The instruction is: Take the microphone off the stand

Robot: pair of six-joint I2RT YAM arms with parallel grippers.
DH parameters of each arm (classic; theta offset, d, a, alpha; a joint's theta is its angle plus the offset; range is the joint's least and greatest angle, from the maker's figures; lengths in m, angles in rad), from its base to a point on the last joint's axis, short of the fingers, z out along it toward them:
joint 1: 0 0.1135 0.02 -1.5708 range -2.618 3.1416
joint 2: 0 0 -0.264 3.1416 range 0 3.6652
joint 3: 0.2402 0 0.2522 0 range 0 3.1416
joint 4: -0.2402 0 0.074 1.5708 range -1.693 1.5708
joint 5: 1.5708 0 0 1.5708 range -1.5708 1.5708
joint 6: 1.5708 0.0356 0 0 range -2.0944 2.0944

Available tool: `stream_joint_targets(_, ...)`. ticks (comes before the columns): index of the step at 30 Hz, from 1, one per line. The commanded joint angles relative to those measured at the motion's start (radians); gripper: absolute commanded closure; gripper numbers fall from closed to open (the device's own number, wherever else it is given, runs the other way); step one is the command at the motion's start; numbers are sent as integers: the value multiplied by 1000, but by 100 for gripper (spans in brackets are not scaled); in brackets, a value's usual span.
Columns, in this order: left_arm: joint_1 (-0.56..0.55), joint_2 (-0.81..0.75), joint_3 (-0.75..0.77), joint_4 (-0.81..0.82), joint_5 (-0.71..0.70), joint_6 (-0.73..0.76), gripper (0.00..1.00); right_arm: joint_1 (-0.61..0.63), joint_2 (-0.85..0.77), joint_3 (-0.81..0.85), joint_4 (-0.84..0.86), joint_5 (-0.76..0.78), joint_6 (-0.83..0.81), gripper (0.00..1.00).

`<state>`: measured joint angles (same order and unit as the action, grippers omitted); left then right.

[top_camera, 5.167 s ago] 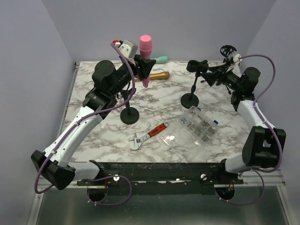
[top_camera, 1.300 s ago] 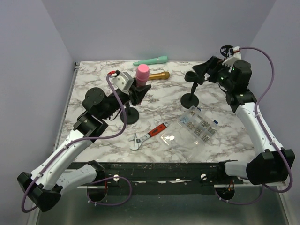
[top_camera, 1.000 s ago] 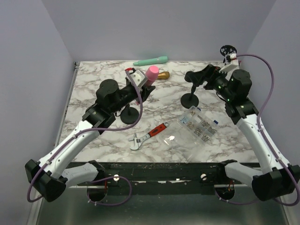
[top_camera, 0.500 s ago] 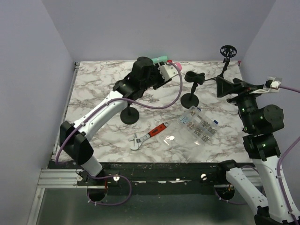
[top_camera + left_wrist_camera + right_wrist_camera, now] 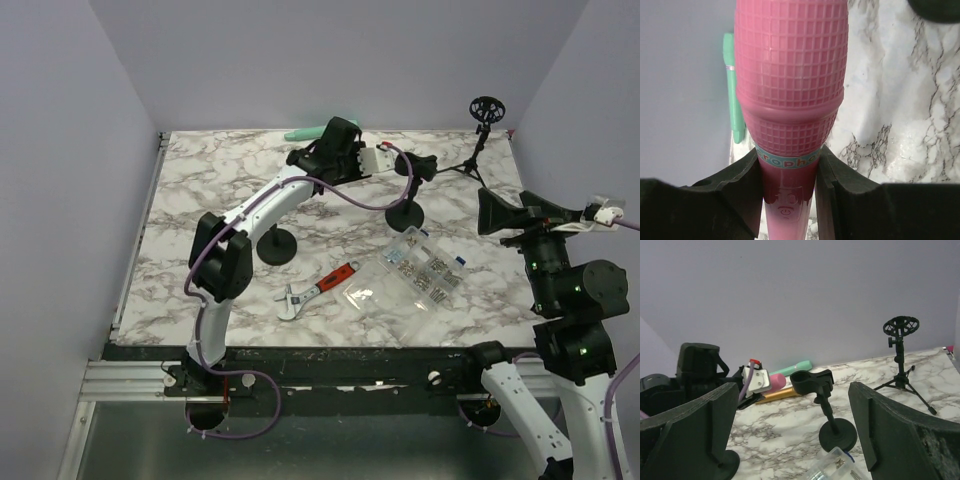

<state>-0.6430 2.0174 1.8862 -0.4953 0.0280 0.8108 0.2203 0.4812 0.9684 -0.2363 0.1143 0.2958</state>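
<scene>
3 mics (image 5: 790, 75), 3 stands (image 5: 405, 212), 1 wrench (image 5: 318, 288), 1 parts box (image 5: 420, 268), poss. 1 baggie (image 5: 365, 296).

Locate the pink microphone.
In the right wrist view the pink microphone sits clamped in the left gripper near the table's far edge, left of the empty clip stand, beside the gold microphone.

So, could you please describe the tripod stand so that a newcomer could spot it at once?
Start at the far right corner of the marble table, beyond the clear parts box. The tripod stand rises there, thin and black. Unlike the round-based stand nearby, it has three splayed legs and a spoked ring on top.
</scene>
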Motion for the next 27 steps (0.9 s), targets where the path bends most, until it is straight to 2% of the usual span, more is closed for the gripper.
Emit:
stream_joint_targets(1, 23, 101, 89, -134, -29, 53, 100, -5, -26, 25, -54, 31, -57, 0)
stream_joint_targets(3, 35, 125, 91, -138, 3, 44, 100, -5, -29, 30, -60, 16, -60, 0)
stream_joint_targets(10, 44, 223, 107, -132, -20, 64, 100, -5, -41, 34, -104, 12, -61, 0)
stream_joint_targets(19, 46, 336, 178, -170, -20, 36, 84, -7, -25, 41, -112, 16, -62, 0)
stream_joint_targets(22, 48, 358, 183, -160, -80, 48, 82, -5, -15, 41, -111, 16, -59, 0)
stream_joint_targets(27, 57, 362, 189, -157, -91, 41, 78, -5, -14, 29, -109, 14, -56, 0)
